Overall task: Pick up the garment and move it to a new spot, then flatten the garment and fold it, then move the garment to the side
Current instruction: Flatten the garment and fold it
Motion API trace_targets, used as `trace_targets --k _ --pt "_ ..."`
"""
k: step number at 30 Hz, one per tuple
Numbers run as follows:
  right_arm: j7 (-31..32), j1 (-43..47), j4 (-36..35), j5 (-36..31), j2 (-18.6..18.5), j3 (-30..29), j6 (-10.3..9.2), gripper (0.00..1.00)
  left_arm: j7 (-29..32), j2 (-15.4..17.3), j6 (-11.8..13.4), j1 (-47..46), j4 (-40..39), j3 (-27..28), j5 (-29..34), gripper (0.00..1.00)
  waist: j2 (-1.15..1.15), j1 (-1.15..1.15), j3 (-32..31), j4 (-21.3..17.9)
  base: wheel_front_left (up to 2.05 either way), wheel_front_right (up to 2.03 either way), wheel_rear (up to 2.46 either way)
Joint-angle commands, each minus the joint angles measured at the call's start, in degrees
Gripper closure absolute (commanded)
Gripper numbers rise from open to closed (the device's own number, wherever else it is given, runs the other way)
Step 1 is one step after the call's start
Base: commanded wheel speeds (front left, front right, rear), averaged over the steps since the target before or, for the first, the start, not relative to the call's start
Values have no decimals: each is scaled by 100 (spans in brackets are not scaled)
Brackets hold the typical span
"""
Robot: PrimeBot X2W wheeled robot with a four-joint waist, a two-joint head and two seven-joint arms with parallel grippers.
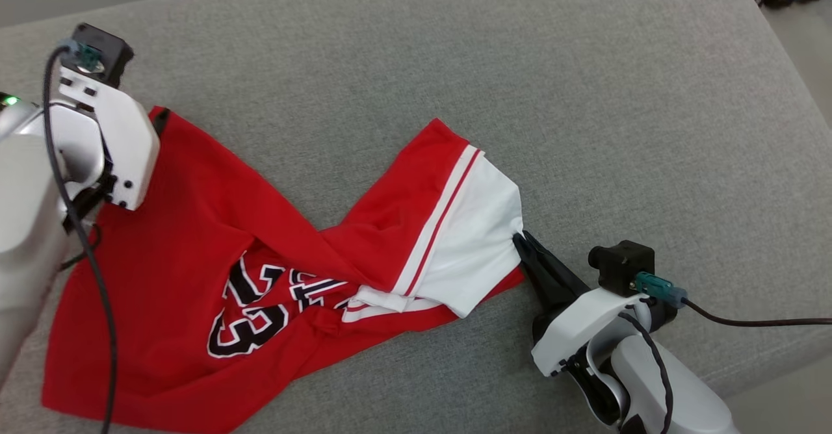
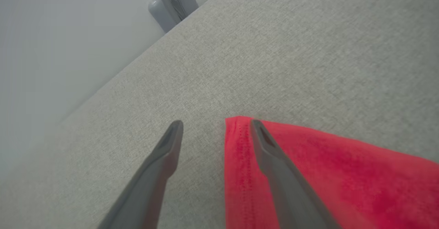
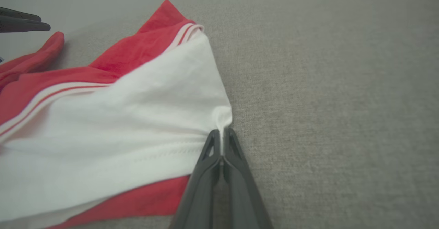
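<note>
Garment (image 1: 195, 239) sleeve pinched in closed right gripper (image 3: 222, 133); left gripper (image 2: 216, 122) wide, empty, straddling red corner.

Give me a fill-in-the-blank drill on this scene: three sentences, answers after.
1. The right tool is shut on the ____ part of the garment.
2. The left tool stands ____, with one finger above the garment's red corner.
3. The garment lies on a ____ woven surface.
Missing words: white; open; grey.
</note>
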Motion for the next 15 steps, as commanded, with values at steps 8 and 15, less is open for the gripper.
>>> trace_targets --k 8,15 --pt "28 12 -102 148 -48 118 -25 100 387 616 1 -533 -338 -1048 -1056 0 0 0 296 -185 0 0 0" --pt "36 -37 -144 188 -46 137 -26 100 478 772 1 -838 -414 -1767 -1669 0 0 0 404 -209 0 0 0"
